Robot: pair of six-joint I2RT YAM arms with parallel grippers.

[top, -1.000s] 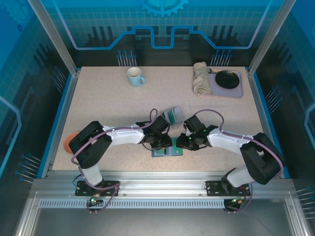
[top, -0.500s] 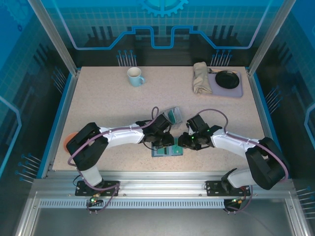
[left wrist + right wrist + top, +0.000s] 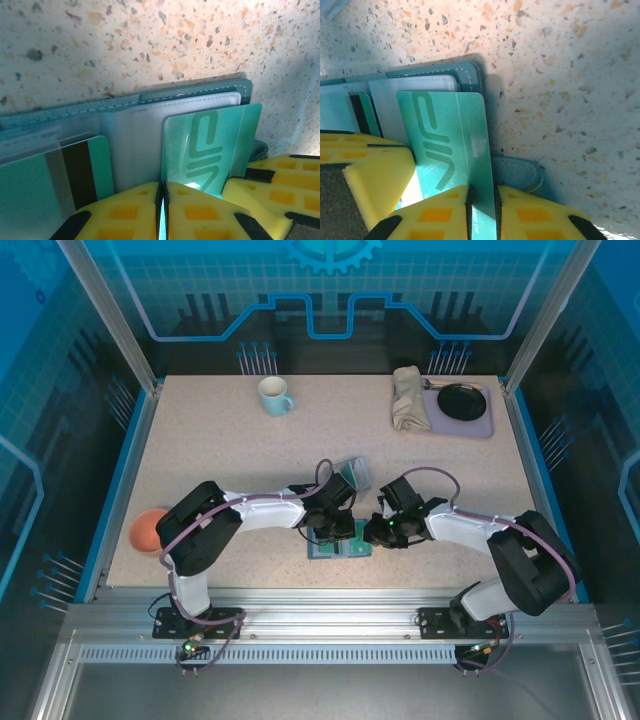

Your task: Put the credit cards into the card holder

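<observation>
The blue-teal card holder (image 3: 322, 552) lies open near the table's front edge, with both grippers meeting over it. A teal credit card (image 3: 210, 145) with a dark green logo lies partly in its right-hand slot. A second card (image 3: 75, 170) with a dark stripe sits in the left slot. My left gripper (image 3: 162, 205) is nearly shut, its tips at the logo card's lower edge, and teal shows through the hairline gap. My right gripper (image 3: 482, 210) rests on the same card (image 3: 450, 130), jaws a narrow gap apart with the card's face showing between them. The holder's flap (image 3: 520, 172) pokes out beside it.
A pale grey tiered rack (image 3: 350, 472) holding teal cards stands just behind the grippers. A mug (image 3: 274, 395) is at the back left. A folded cloth (image 3: 407, 398) and a grey tray (image 3: 487, 423) with a black bowl (image 3: 461, 400) are at the back right. An orange object (image 3: 148, 530) sits at the left edge.
Both grippers have stayed at the card holder. The left arm's elbow has swung right and the right gripper has edged slightly toward the holder.
</observation>
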